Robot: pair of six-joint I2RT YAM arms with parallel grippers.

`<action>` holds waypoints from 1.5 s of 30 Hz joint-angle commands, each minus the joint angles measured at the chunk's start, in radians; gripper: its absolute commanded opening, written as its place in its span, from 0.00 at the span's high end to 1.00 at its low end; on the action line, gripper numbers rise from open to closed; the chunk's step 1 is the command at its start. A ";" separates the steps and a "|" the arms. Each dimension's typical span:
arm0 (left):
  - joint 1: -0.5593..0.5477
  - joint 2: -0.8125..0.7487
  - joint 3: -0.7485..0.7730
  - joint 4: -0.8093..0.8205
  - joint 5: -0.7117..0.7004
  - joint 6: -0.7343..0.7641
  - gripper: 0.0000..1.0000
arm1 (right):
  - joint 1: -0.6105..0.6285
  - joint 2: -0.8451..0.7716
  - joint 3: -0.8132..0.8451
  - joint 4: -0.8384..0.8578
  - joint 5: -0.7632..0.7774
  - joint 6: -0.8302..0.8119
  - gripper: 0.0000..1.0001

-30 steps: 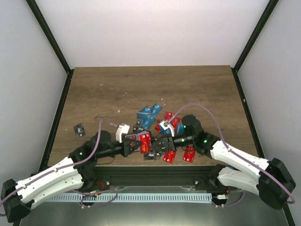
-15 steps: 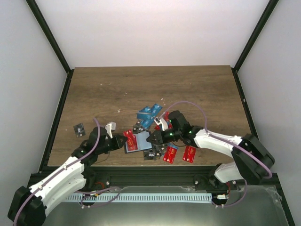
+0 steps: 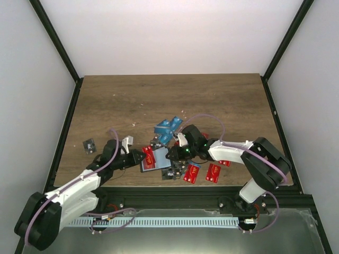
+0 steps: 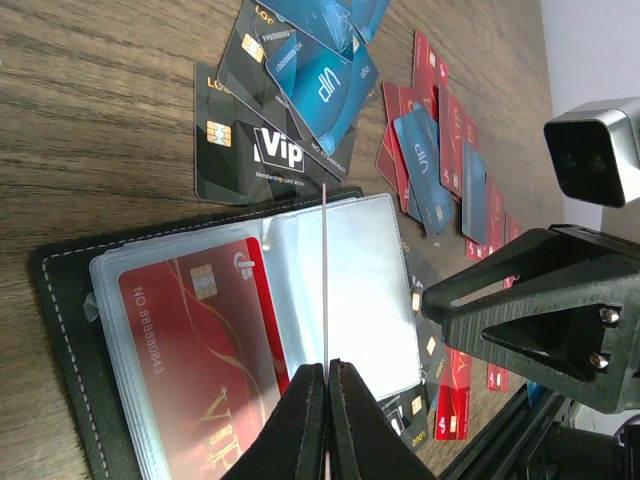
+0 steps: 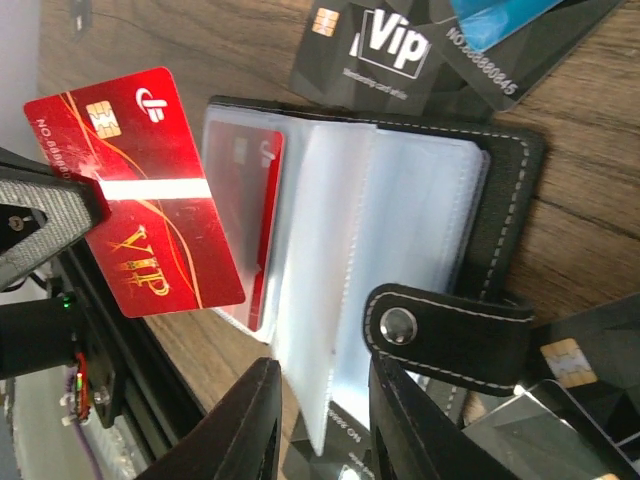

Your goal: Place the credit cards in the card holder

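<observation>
Change over the last second: your two hands, which had met over a red card at the middle of the worktop's near edge, have drawn apart.

- Your left hand [image 3: 139,157] has backed toward the left edge. It is pressed shut on a thin red plastic card with gold VIP lettering [image 5: 140,190], held on edge just beside the holder.
- The plain black stitched folding card holder [image 3: 157,161] lies open on the dark wooden worktop [image 3: 212,95]. It is close to the near edge, about midway along it, with its clear sleeves up.
- Your right hand [image 5: 325,375] is spread, with a finger either side of the sleeve edges by the clasp tab [image 5: 450,335]. Whether it bears down on them cannot be told.
- One sleeved red card [image 4: 190,340] is already in place.
- The loose red, blue and black cards [image 3: 169,127] are heaped just beyond and to the right of the holder. A stray black card [image 3: 89,145] lies apart near the left edge.

Judgement: the holder is opened and steadied, so inserting the held card is the step in hand. The task is at an early stage, with most cards still out. Line the card's edge up with a free sleeve mouth before you push.
</observation>
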 commanded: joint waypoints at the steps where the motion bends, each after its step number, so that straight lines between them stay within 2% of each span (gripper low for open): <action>1: 0.010 0.049 -0.013 0.106 0.045 0.003 0.96 | -0.005 0.019 0.030 -0.016 0.052 -0.008 0.75; 20: 0.014 0.097 -0.026 0.139 0.034 0.001 0.96 | -0.005 0.079 -0.026 0.060 0.011 0.010 0.77; 45: 0.015 0.179 -0.058 0.269 0.065 -0.034 0.96 | -0.005 0.111 -0.046 0.076 0.016 0.013 0.78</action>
